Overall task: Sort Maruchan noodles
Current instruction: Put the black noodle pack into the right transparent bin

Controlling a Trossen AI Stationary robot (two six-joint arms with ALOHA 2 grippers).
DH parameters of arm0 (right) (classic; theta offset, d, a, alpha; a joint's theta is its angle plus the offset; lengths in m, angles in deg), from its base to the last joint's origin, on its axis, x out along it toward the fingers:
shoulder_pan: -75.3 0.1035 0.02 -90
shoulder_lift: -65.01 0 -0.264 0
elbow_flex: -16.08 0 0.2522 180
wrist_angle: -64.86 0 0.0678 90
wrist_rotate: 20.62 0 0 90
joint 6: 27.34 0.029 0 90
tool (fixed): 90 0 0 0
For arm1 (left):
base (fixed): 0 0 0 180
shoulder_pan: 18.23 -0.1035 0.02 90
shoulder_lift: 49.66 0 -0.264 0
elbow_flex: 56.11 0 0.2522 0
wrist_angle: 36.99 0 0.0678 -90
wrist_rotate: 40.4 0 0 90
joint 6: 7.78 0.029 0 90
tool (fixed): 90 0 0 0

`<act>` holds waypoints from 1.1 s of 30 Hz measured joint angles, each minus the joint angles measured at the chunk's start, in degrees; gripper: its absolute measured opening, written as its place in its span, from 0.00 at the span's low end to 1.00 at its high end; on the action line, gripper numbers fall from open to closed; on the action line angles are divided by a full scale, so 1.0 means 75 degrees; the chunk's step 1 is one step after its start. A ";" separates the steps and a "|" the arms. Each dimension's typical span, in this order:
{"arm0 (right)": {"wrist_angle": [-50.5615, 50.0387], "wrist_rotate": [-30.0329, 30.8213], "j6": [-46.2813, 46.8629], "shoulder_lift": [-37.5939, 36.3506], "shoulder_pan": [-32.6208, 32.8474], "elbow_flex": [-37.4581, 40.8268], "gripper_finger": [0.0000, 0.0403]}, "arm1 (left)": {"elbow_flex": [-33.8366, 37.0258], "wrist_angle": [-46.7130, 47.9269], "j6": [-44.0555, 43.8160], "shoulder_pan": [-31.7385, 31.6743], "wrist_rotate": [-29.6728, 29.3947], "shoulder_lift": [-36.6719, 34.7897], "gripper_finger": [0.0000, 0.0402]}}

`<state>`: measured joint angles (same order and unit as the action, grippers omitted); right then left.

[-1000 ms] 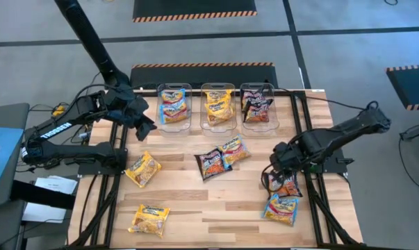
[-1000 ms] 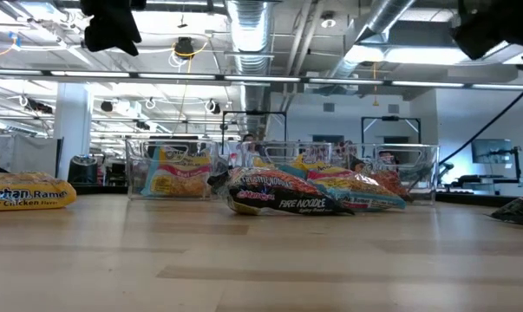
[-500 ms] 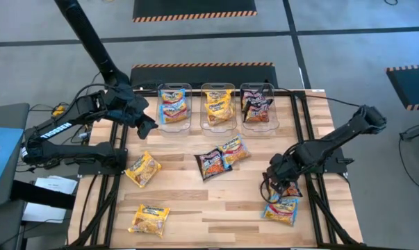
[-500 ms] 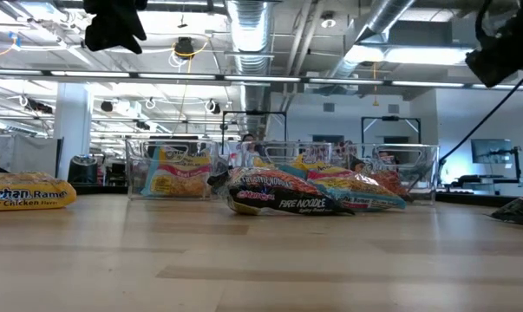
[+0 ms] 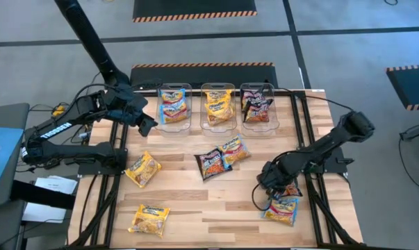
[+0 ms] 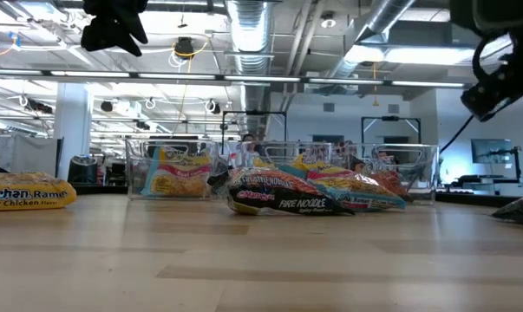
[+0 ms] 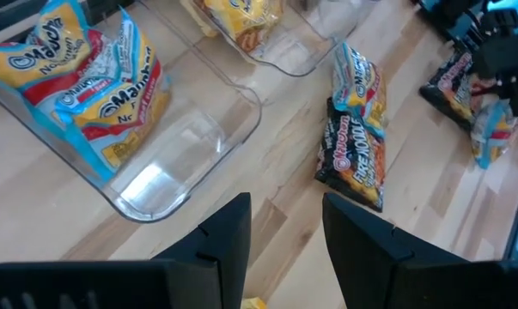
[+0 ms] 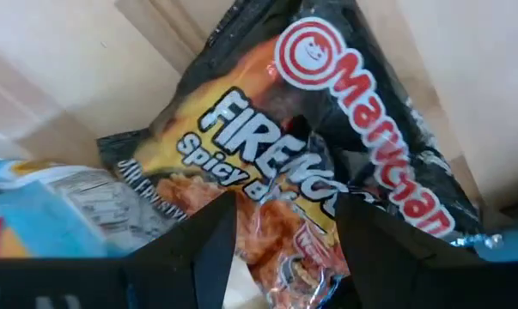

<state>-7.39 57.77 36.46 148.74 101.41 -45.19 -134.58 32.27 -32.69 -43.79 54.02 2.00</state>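
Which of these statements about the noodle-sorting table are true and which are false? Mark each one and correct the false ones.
1. Three clear bins stand in a row at the table's far edge. True.
2. The right gripper is over a dark Fire Noodle packet. True.
3. The left gripper holds a yellow packet. False: its open fingers hold nothing.
4. All packets are already in bins. False: several lie on the table, such as two yellow packets on the left.

"Maruchan", "FIRE" on dark noodle packet (image 8: 327, 172)
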 joint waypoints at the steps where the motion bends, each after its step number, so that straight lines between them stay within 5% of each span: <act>1: 0.0058 -0.0037 -0.0088 0.0116 0.0000 0.0000 0.56 | 0.0000 0.0000 -0.0003 0.0000 -0.0054 0.0000 0.33; 12: 0.0206 -0.0178 -0.0174 0.1095 -0.0003 -0.0044 0.53 | 0.0000 0.0000 -0.0168 0.0000 -0.0302 0.0000 0.33; 24: 0.0247 -0.0546 0.0122 0.0954 -0.0242 -0.0094 0.04 | 0.0000 0.0003 -0.0117 0.0000 -0.0305 0.0000 0.33; 33: -0.0227 0.0058 0.1208 0.0363 -0.0396 -0.0498 0.01 | 0.0000 0.0003 0.0230 0.0000 -0.0305 0.0000 0.33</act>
<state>-9.09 58.21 45.51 151.46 98.43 -48.92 -134.58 32.29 -30.96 -43.79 51.73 2.00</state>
